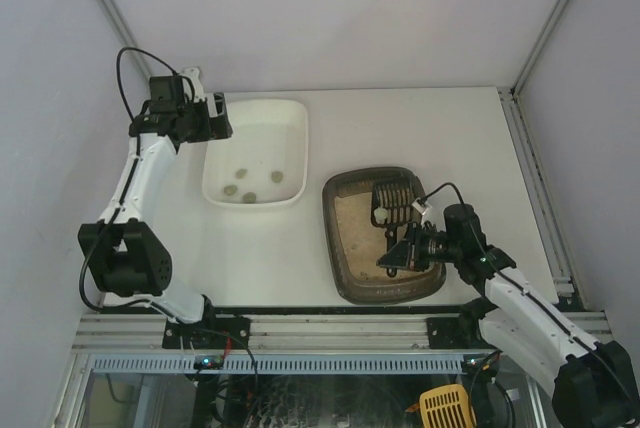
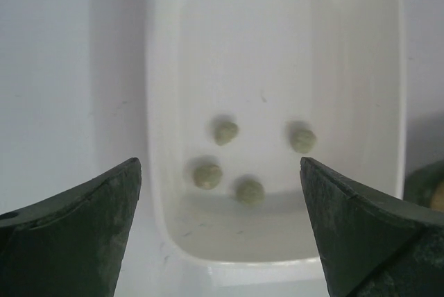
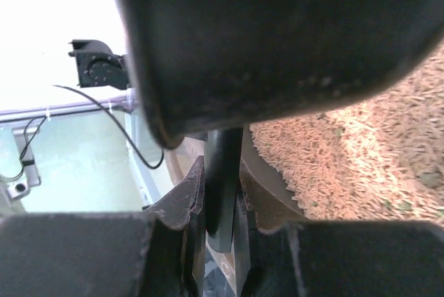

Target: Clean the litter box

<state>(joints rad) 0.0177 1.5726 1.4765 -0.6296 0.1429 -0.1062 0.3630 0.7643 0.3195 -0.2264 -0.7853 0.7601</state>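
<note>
White panels are seen on three sides of a white surface [image 1: 450, 128]. The right end effector [image 3: 222, 203] is clamped on the dark handle [image 3: 222, 151] of a black slotted scoop [image 1: 393, 203]. The scoop's head is held just ahead of the fingers and above the beige litter [image 3: 361, 151]. Directly beneath that end effector lies the litter box [image 1: 332, 233], a dark tray with a thick rounded rim. Its far rim is just beyond the scoop head and its near rim is close behind the wrist.

The tray is judged to be stiff and fairly heavy with its fill, so it is probably best worked with the scoop where it stands. If it had to be shifted, the thick rim would be the place to take hold. The litter is loose and would be easily spilled over that rim.

The left end effector [image 2: 220, 165] is held with its fingers wide apart and nothing between them. Below it is a white tub [image 1: 258, 100], in which four greenish clumps [image 2: 207, 174] lie. Bare surface is seen between tub and tray, and more on the outer side of the right end effector. The side wall, though, is near the left arm.
</note>
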